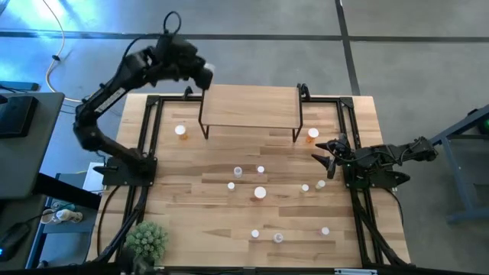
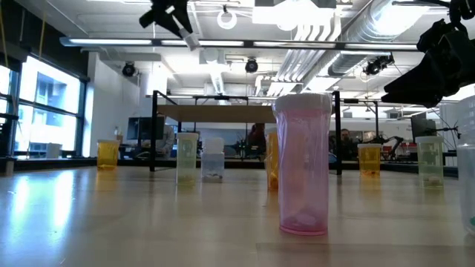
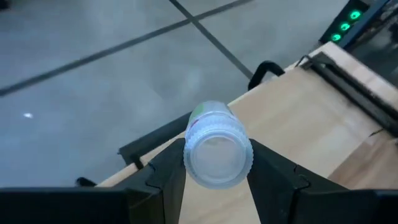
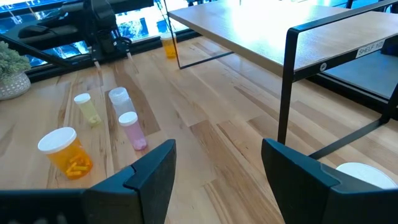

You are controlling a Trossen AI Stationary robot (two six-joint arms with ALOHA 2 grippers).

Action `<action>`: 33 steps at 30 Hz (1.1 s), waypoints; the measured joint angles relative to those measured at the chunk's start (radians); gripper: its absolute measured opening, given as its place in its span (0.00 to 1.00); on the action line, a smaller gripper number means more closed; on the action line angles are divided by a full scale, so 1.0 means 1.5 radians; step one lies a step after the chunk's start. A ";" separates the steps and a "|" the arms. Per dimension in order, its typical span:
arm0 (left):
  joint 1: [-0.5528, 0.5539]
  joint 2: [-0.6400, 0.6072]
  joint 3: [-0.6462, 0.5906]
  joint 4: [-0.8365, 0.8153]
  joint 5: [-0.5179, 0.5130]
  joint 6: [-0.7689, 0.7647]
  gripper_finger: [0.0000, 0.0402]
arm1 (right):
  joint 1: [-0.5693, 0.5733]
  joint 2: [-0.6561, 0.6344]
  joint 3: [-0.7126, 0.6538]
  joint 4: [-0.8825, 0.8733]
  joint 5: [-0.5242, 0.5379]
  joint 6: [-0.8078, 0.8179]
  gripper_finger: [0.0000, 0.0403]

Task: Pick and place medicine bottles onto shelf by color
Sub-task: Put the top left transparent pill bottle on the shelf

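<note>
The left hand hangs raised above the shelf's far left corner, its fingers clamped on a clear white-capped bottle. The shelf top is bare wood, standing at the far side of the counter. The right hand hangs above the counter by the shelf's right leg, fingers spread apart, just beside an orange bottle. The other medicine bottles stand scattered over the counter, a pink one closest to the near edge.
</note>
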 joint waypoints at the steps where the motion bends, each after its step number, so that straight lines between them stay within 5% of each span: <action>1: 0.013 0.016 0.016 -0.003 0.013 -0.006 0.35 | 0.000 0.000 0.000 0.000 0.000 0.000 0.57; 10: 0.075 0.156 0.127 -0.101 0.060 -0.064 0.35 | 0.000 0.000 0.000 0.000 0.000 0.000 0.57; 33: 0.050 0.327 0.132 -0.201 0.058 -0.047 0.35 | 0.000 0.000 0.000 0.000 0.000 0.000 0.57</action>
